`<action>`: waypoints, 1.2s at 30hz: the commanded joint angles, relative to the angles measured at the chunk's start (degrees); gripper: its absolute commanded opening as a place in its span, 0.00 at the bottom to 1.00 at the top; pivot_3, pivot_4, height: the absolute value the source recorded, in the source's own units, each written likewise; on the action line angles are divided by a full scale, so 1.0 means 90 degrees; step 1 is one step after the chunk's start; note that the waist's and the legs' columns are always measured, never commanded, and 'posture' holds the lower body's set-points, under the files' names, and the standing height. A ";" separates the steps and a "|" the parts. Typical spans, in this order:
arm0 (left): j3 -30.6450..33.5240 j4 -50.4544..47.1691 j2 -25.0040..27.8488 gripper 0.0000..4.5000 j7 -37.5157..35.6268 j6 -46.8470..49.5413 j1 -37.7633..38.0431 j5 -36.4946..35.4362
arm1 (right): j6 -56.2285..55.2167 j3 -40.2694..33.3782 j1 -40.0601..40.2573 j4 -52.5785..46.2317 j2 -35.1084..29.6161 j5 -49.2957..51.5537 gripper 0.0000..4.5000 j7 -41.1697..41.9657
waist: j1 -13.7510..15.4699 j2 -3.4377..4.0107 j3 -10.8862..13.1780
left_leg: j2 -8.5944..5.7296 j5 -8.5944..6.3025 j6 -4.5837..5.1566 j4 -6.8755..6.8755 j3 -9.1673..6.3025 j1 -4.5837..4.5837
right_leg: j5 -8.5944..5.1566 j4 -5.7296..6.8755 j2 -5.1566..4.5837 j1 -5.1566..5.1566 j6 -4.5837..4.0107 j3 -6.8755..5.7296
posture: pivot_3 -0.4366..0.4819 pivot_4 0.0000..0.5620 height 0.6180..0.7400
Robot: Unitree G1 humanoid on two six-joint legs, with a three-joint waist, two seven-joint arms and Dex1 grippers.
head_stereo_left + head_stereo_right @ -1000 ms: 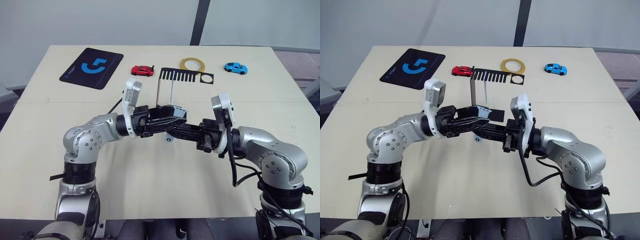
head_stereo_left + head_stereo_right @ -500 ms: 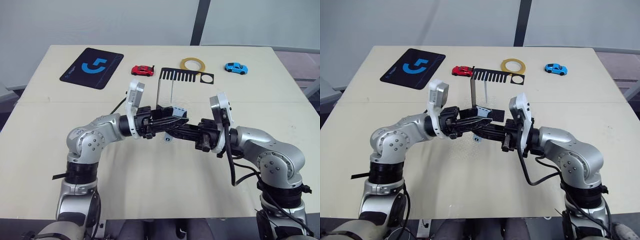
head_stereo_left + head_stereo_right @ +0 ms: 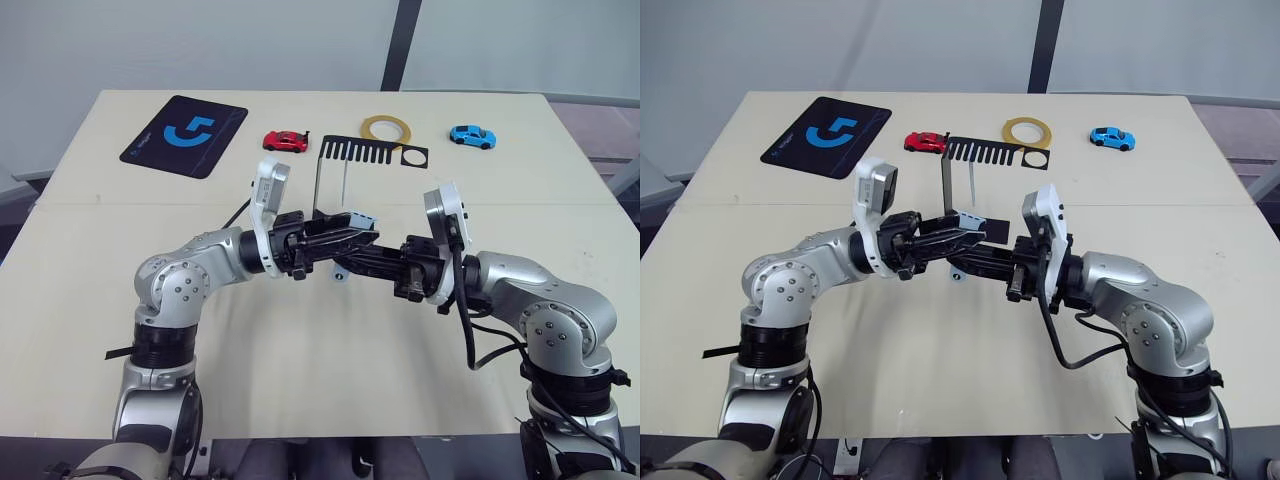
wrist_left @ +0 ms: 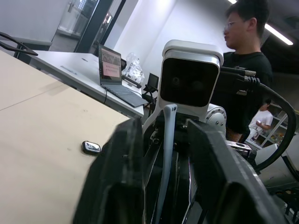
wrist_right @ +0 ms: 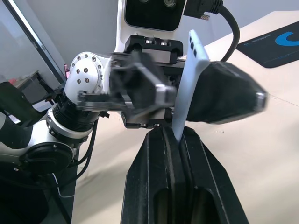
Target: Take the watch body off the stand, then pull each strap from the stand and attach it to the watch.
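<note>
Left arm: bent inward over the table's middle, left gripper pointing at the right one.
Left gripper: closing on a pale strap.
Right arm: mirrors it; right gripper pinches the same strap.
Stand: just behind the grippers.

Bright, even light; wrist foregrounds blurred
</note>
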 commanded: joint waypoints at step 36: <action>-0.0548 -0.0391 0.2346 0.00 -0.1973 -0.2353 0.0606 0.1862 | -0.0430 -0.4154 0.4545 -0.1685 -0.1446 0.0621 0.99 -0.1369 | 0.0198 -0.0001 0.0000 | -0.0005 -0.0001 -0.0001 0.0001 0.0011 -0.0001 | 0.0000 -0.0010 0.0003 0.0003 0.0000 0.0007 | 0.48 0.27 0.93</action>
